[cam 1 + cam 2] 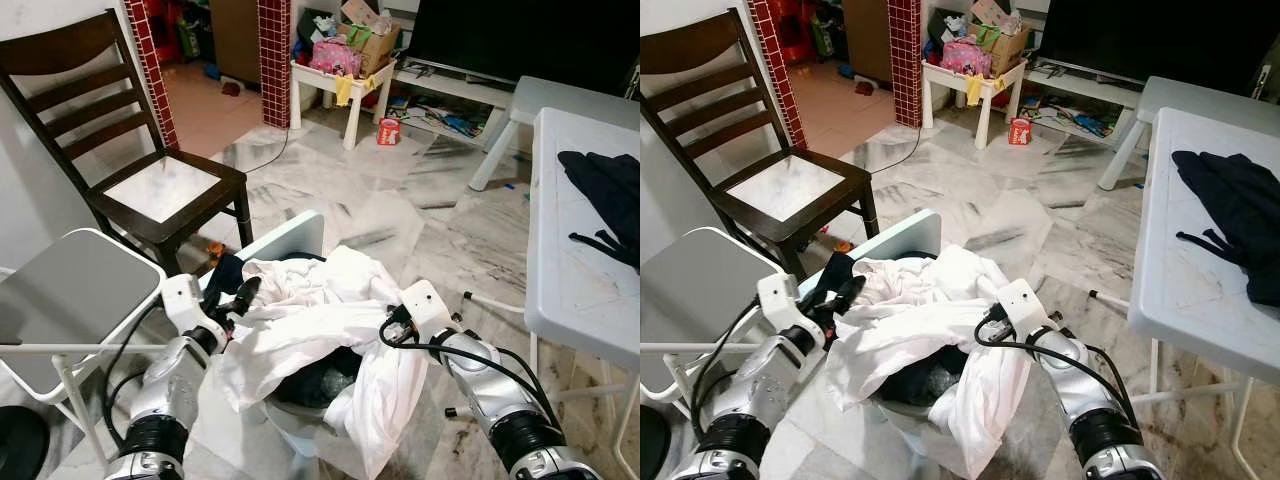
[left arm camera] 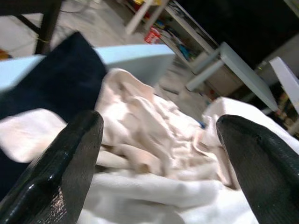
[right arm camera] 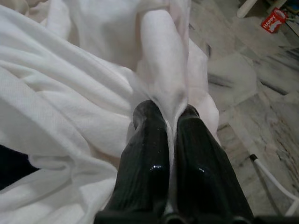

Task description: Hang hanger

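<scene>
A crumpled white garment spills over a pale blue laundry basket right in front of me. My right gripper is shut on a fold of this white cloth at the basket's right side, with the fabric pinched between its two black fingers. At the basket's left edge my left gripper stands open, just short of the cloth, nothing between its fingertips. A dark navy garment lies under the white one on the left side of the basket.
A dark wooden chair stands back left, with a grey folding stool close on my left. A white table on the right carries a black garment. Marble floor stretches ahead toward a cluttered white side table.
</scene>
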